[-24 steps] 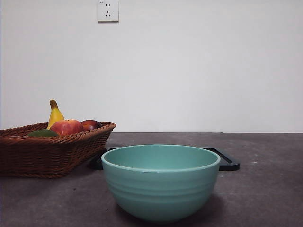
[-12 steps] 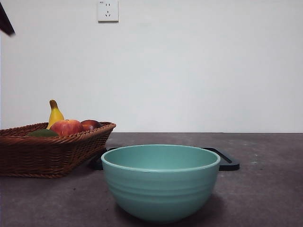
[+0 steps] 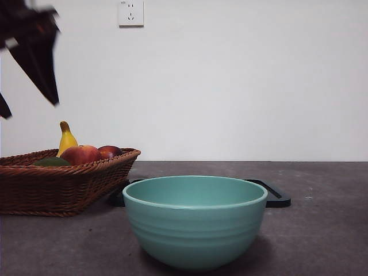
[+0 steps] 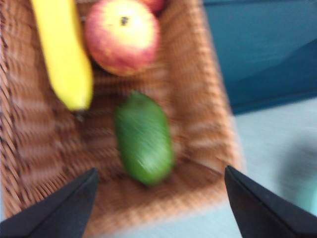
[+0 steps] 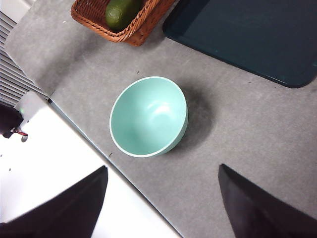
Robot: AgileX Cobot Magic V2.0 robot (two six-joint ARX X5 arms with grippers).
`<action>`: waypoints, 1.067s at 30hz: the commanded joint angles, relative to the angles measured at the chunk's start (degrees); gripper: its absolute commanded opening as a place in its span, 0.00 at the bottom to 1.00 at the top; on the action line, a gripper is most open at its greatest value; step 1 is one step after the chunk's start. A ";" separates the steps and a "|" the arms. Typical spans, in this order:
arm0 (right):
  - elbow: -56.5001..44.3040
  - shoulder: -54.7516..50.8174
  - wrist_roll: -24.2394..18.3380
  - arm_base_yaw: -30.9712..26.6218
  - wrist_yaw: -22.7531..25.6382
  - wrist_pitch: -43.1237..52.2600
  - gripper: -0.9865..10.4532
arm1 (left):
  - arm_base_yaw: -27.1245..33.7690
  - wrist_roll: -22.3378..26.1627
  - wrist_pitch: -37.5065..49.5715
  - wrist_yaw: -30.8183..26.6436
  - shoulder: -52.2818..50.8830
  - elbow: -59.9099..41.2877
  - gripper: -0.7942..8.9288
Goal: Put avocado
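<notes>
The avocado [image 4: 144, 138] lies on the floor of the basket [image 4: 198, 124], near one end wall, apart from the banana [image 4: 63, 52] and the apple [image 4: 122, 35] deeper in the basket. The left hand [image 4: 158, 208] hangs above the basket with its jaws spread wide and empty, the avocado lying between and just beyond their tips, not touched.

The front view shows this hand [image 3: 34, 52] as a dark shape high above the basket [image 3: 63, 184], where only a sliver of the avocado [image 3: 52, 163] shows over the rim beside the apple [image 3: 81, 155] and banana [image 3: 66, 138].

The right hand [image 5: 163, 203], jaws also spread and empty, hangs well away from the basket, over the table [image 5: 247, 129] near the green bowl [image 5: 148, 116]. Its view shows the dark tray [image 5: 247, 34] lying beside the basket [image 5: 131, 27] and the avocado [image 5: 121, 12] at the basket's end.
</notes>
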 commanded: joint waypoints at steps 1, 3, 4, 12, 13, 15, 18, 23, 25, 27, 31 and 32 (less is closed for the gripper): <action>0.98 0.37 -0.26 0.33 -0.04 0.50 0.40 | -0.76 2.01 1.09 -2.54 4.90 2.56 0.50; 0.98 0.37 -0.24 0.33 -0.04 0.48 0.40 | -1.03 2.19 1.51 -3.67 8.11 3.61 0.50; 0.98 0.37 -0.24 0.31 -0.04 0.48 0.40 | -1.09 2.21 1.75 -4.02 9.42 4.02 0.50; 0.98 0.37 -0.24 0.33 -0.04 0.48 0.40 | -1.29 2.19 6.32 -4.68 16.79 4.63 0.50; 0.98 0.39 -0.24 0.33 -0.04 0.50 0.40 | -1.29 2.19 6.64 -4.68 17.38 4.63 0.50; 0.98 0.39 -0.24 0.33 -0.04 0.50 0.40 | -1.27 2.19 7.17 -4.70 18.75 4.63 0.50; 0.98 0.39 -0.24 0.31 -0.04 0.50 0.40 | -1.29 2.19 7.28 -4.72 20.46 4.63 0.50; 0.98 0.39 -0.26 0.31 -0.02 0.52 0.40 | -1.33 2.19 7.50 -5.62 22.51 4.63 0.50; 0.98 0.39 -0.26 0.31 -0.02 0.55 0.40 | -1.33 2.19 7.50 -5.70 23.17 4.63 0.50; 0.98 0.39 -0.26 0.31 0.00 0.55 0.40 | -1.33 2.16 7.43 -5.70 23.67 4.63 0.49; 0.98 0.39 -0.26 0.31 0.00 0.57 0.40 | -1.66 2.16 7.21 -5.70 23.74 4.63 0.43; 0.98 0.39 -0.26 0.31 0.00 0.61 0.40 | -1.66 2.14 7.08 -5.70 23.74 4.63 0.40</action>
